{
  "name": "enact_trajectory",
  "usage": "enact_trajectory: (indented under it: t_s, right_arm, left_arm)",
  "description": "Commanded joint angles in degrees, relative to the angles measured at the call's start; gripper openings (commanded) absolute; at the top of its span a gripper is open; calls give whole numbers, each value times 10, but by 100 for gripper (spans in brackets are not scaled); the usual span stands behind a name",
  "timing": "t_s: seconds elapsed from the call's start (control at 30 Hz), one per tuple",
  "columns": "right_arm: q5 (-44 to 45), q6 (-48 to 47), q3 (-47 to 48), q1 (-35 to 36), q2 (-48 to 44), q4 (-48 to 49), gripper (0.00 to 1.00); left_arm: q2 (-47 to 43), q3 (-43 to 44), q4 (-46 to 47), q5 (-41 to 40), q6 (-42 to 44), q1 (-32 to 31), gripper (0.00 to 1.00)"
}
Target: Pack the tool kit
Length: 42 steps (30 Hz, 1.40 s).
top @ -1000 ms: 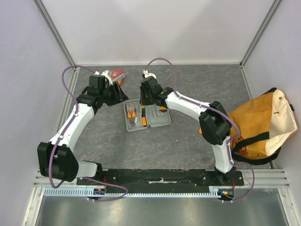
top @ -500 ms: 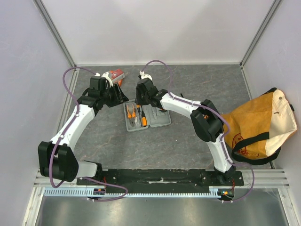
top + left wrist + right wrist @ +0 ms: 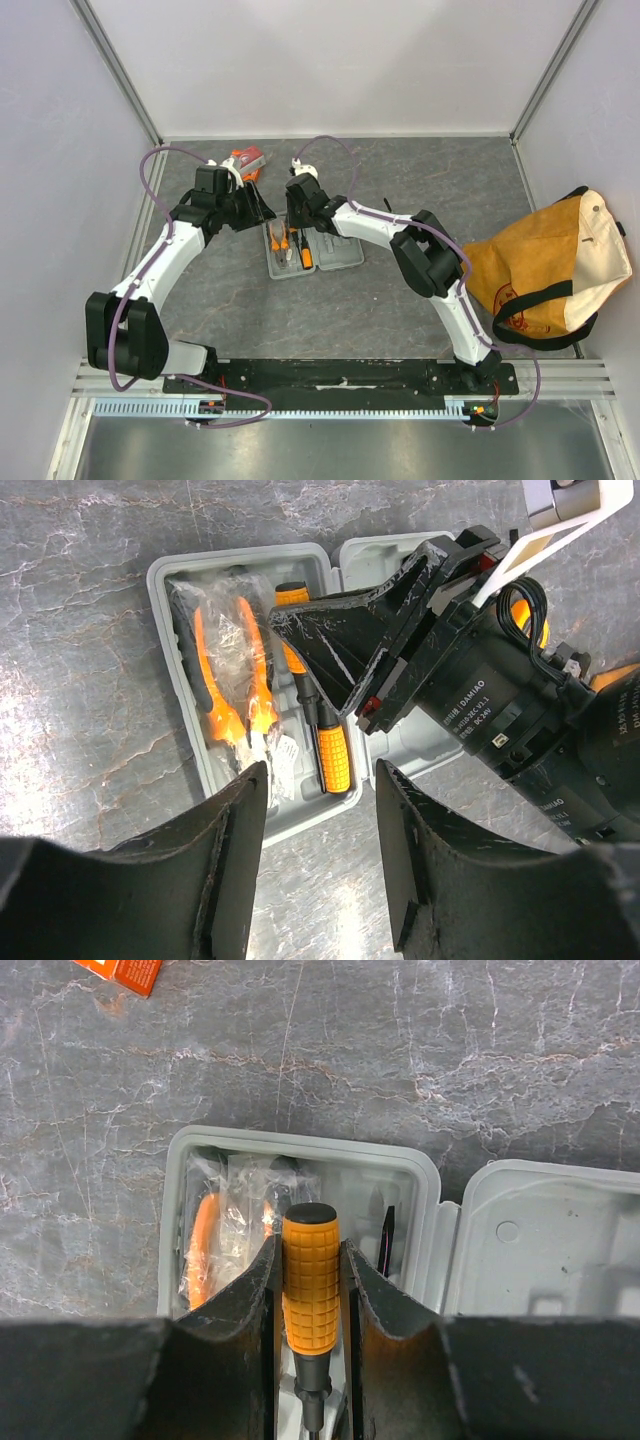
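Observation:
The grey tool kit case (image 3: pixel 340 255) lies open on the table, also in the right wrist view (image 3: pixel 300 1145) and the left wrist view (image 3: pixel 250 560). Its left half holds bagged orange pliers (image 3: pixel 225 695) and an orange-handled screwdriver (image 3: pixel 335 760). My right gripper (image 3: pixel 310 1260) is shut on a second orange-handled screwdriver (image 3: pixel 310 1280) and holds it over the case's left half; it also shows in the top view (image 3: pixel 295 218). My left gripper (image 3: pixel 320 780) is open and empty, well above the case's edge, close beside the right gripper (image 3: pixel 350 650).
A tan canvas bag (image 3: pixel 545 265) with black straps lies at the right edge of the table. A red-orange packet (image 3: pixel 247 158) lies at the back, behind my left gripper (image 3: pixel 262 208). The case's right half (image 3: pixel 560 1240) has empty moulded slots.
My right gripper has moved left with the screwdriver, from over the case's hinge to over its left half. My left arm has shifted slightly towards the case.

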Motion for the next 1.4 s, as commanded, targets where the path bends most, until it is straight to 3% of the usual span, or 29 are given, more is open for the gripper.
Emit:
enact_trajectory:
  t_s: [0.0, 0.63, 0.9, 1.1, 1.37]
  right_arm:
    - [27, -9, 18, 1, 9, 26, 18]
    - [78, 58, 56, 1, 44, -10, 23]
    - [78, 76, 52, 3, 57, -26, 32]
    - [84, 67, 43, 5, 50, -24, 47]
    - [79, 57, -1, 5, -5, 1, 48]
  left_arm:
    - [-3, -2, 24, 1, -13, 3, 53]
    - [6, -6, 25, 8, -18, 3, 52]
    - [9, -6, 25, 8, -20, 3, 51]
    - [12, -6, 25, 8, -20, 2, 51]
    - [16, -3, 26, 9, -22, 3, 50]
